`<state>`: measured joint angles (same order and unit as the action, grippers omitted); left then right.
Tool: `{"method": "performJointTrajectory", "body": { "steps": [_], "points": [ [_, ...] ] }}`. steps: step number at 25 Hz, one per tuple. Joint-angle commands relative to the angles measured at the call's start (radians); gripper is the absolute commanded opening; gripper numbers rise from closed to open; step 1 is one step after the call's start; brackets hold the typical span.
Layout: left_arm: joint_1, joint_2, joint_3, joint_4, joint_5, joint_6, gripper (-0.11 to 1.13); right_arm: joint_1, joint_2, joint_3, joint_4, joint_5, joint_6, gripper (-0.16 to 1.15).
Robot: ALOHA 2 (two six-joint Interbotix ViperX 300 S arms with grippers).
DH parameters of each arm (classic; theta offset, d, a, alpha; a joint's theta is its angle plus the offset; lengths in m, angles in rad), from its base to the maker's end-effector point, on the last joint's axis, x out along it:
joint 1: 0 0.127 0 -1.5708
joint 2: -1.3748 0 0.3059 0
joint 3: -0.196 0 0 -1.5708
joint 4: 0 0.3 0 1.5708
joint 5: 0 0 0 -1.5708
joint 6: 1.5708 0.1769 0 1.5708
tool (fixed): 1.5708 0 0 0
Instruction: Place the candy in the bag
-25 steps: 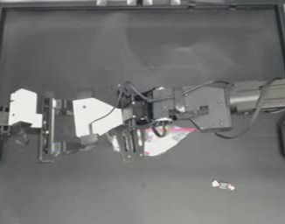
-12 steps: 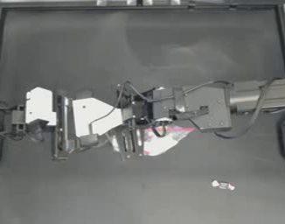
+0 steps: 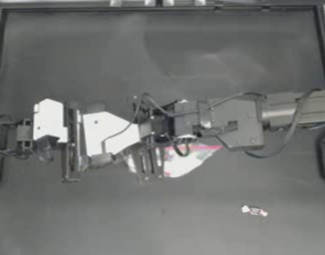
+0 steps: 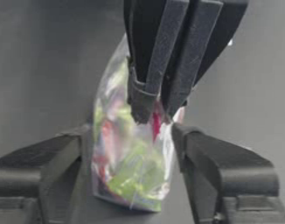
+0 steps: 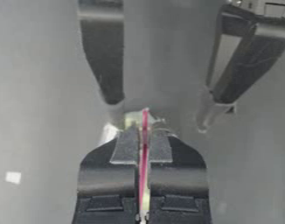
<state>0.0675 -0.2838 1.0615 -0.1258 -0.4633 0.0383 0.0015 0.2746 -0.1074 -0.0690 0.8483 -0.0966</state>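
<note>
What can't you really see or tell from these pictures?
- The bag: top view, its mouth is hidden under the right gripper; whether it is open cannot be told.
- The candy: top view, too small to show wrapper details.

The left arm [image 3: 102, 133] wears white angular housings on dark joints; the right arm [image 3: 238, 122] is grey and blocky with a dark grey tube forearm. Thin black cables [image 3: 146, 102] loop over both wrists. Jaws are dark, ribbed bars.
</note>
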Motion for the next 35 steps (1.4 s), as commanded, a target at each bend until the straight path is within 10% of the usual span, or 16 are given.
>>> {"method": "performJointTrajectory", "body": {
  "steps": [1, 16, 35],
  "points": [
    [0.0, -0.011, -0.02, 0.0, -0.008, 0.002, 0.83, 0.003, -0.044, -0.009, -0.002, -0.008, 0.002, 0.06],
    [-0.012, -0.003, -0.038, 0.002, 0.002, 0.002, 0.75, 0.003, -0.041, -0.008, -0.003, -0.008, -0.002, 0.06],
    [-0.04, -0.02, -0.026, 0.008, 0.002, 0.006, 0.02, 0.003, -0.037, -0.006, -0.003, -0.005, 0.0, 0.06]
  ]
}}
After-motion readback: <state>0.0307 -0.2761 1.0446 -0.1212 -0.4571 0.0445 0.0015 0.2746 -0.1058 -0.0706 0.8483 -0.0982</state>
